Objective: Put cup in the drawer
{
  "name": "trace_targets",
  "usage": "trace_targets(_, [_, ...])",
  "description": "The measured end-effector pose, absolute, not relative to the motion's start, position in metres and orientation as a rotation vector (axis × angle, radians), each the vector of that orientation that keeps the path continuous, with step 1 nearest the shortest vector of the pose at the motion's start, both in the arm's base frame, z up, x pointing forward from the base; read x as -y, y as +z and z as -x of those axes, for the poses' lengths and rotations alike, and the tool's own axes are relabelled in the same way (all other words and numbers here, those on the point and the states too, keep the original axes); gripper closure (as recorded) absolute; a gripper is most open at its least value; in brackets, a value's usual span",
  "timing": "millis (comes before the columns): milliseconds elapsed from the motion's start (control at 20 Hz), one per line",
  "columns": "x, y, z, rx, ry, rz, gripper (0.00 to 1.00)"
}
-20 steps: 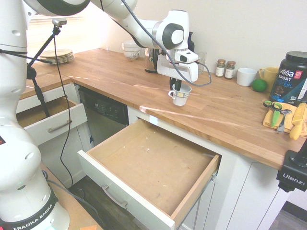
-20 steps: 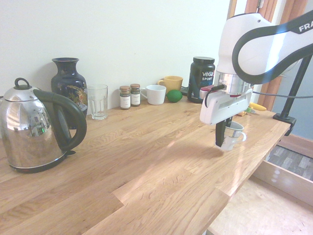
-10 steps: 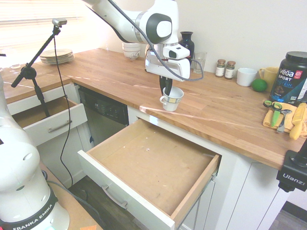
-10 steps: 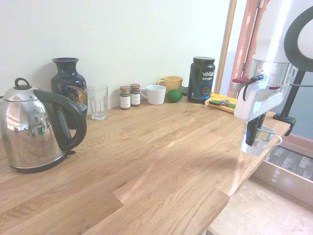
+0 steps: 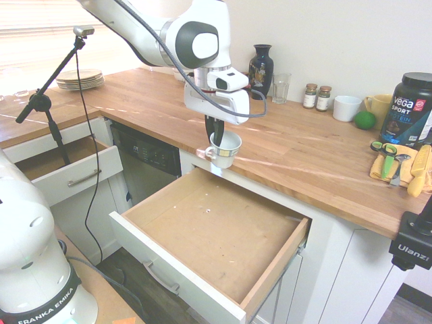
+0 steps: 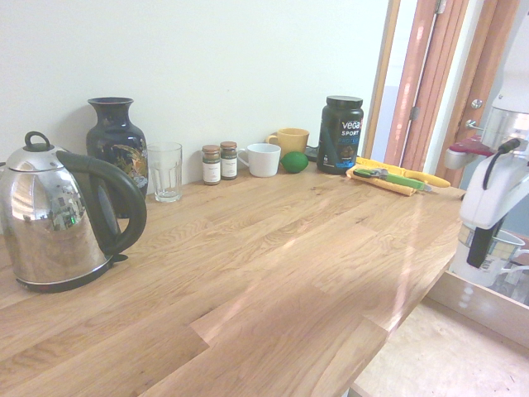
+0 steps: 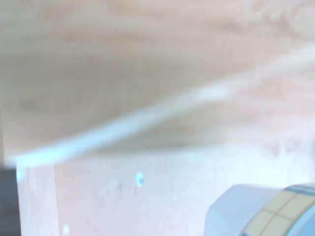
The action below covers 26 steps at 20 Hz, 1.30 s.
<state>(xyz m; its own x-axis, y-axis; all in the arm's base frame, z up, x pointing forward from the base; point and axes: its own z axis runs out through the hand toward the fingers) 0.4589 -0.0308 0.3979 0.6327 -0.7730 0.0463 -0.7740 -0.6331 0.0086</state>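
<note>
The small white cup (image 5: 223, 150) hangs in the air over the front edge of the wooden counter (image 5: 297, 155), just above the back of the open drawer (image 5: 216, 233). My gripper (image 5: 216, 132) is shut on the cup's rim, one finger inside it and one outside. From the second exterior view the cup (image 6: 498, 256) and my gripper (image 6: 478, 246) sit at the far right, past the counter's edge. The wrist view is blurred; the cup (image 7: 266, 211) fills its lower right corner above the drawer's wooden floor (image 7: 123, 196).
A smaller drawer (image 5: 64, 169) stands open at the left. On the counter are a vase (image 5: 260, 63), a glass (image 5: 280, 88), spice jars (image 5: 316, 96), a white mug (image 5: 347, 107), a protein tub (image 5: 410, 108), plates (image 5: 79, 78) and a kettle (image 6: 58, 215).
The arm has carried the cup off the middle of the counter toward its front edge, and the cup now hangs over the back of the open drawer. The grip is unchanged.
</note>
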Motion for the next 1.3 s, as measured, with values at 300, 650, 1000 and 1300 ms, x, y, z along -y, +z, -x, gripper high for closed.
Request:
trace_targets(300, [0.046, 0.372, -0.407, 1.347, 0.034, -2.806, 1.00])
trace_targets(650, [0.059, 0.324, -0.381, 1.335, 0.032, -2.815, 1.00])
trace_targets(1000, [0.074, 0.243, -0.382, 1.203, 0.031, -2.852, 1.00])
trace_targets(1300, [0.090, 0.182, -0.392, 1.158, 0.005, -2.842, 1.00])
